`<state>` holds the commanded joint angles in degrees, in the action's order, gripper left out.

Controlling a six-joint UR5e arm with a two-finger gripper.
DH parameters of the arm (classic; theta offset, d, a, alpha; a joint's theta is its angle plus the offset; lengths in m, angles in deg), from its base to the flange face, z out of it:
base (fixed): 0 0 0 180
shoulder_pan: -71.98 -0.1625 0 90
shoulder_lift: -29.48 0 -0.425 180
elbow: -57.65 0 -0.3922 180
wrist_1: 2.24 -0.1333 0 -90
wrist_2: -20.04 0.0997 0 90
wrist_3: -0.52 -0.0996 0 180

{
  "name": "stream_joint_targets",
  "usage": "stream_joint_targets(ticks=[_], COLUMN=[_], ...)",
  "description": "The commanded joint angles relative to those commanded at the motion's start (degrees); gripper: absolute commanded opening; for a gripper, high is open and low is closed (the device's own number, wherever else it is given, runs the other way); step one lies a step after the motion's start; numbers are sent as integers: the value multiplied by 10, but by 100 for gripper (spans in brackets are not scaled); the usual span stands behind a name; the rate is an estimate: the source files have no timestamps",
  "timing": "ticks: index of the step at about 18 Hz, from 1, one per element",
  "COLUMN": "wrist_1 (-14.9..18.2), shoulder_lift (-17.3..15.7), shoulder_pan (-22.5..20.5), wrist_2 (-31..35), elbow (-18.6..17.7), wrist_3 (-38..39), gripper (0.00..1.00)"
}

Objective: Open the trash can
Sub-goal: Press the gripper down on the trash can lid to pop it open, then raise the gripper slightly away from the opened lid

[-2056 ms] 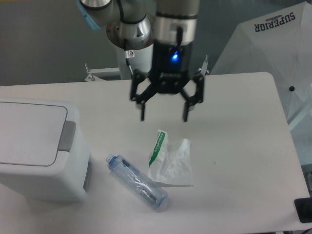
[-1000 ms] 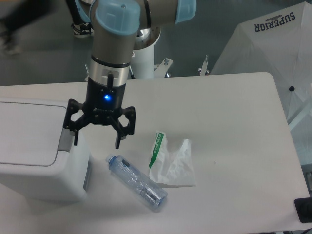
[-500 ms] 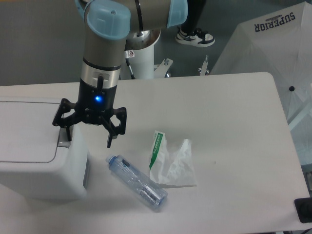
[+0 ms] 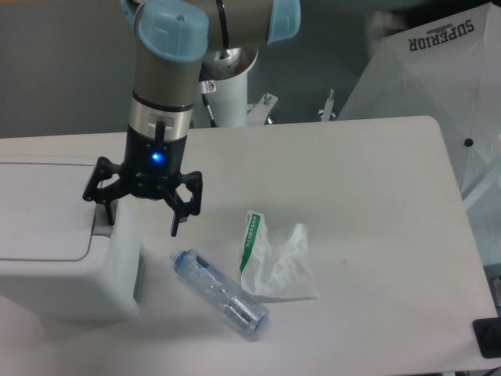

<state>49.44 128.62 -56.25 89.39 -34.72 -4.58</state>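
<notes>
The trash can [image 4: 55,251] is a large white boxy bin at the left of the table, its flat lid down. Its grey push tab [image 4: 100,229] at the lid's right edge is partly hidden behind my gripper. My gripper [image 4: 141,218] is open, pointing down, straddling the bin's right edge. Its left finger [image 4: 102,208] is over the tab and the right finger [image 4: 178,221] hangs beside the bin above the table. I cannot tell whether the left finger touches the tab.
A clear plastic bottle [image 4: 220,292] lies on the table right of the bin. A crumpled white wrapper with green print [image 4: 272,255] lies beside it. A white umbrella [image 4: 438,78] stands off the table's right side.
My gripper moved from above the wrapper leftward and down to the bin's right edge. Over the last half second it barely shifted. It stayed open throughout.
</notes>
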Motion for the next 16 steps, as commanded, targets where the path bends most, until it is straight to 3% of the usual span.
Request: stream_joint_targets(ticks=[9,16], wrist_1=[0,0], shoulder_lift=[2,-11], shoulder_pan=[-3,-55], wrist_2=[0,0], elbow=[-3,44], wrist_3=[0,-10], gripper=[100,100])
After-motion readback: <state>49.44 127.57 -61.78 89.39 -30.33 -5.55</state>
